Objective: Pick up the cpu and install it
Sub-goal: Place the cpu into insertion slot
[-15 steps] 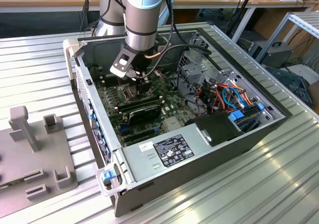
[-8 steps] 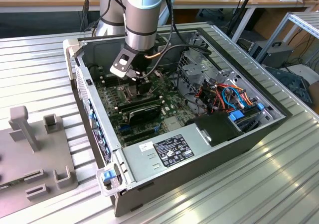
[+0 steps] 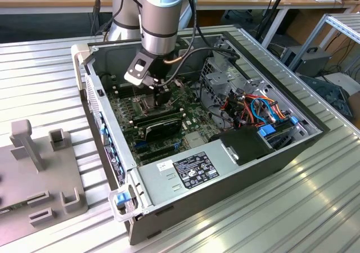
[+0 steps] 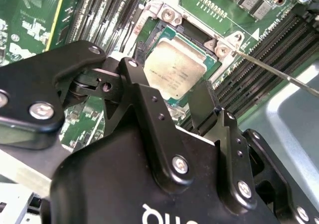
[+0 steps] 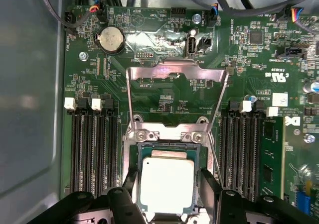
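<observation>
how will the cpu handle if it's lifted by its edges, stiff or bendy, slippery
The cpu looks like a thin flat plate with a metal lid, so it is probably stiff and light. Its smooth top and thin edges likely give little grip; it could slip or tilt. Lying flat in the socket, it shouldn't roll.

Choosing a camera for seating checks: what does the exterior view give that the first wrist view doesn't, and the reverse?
Exterior view adds: the arm, the whole case, the power supply and a grey fixture at the exterior view's left.
First wrist view adds: the cpu lying in the socket, the frame hinged open, and a coin cell.
Both: the motherboard, with the hand down at the socket.
</observation>
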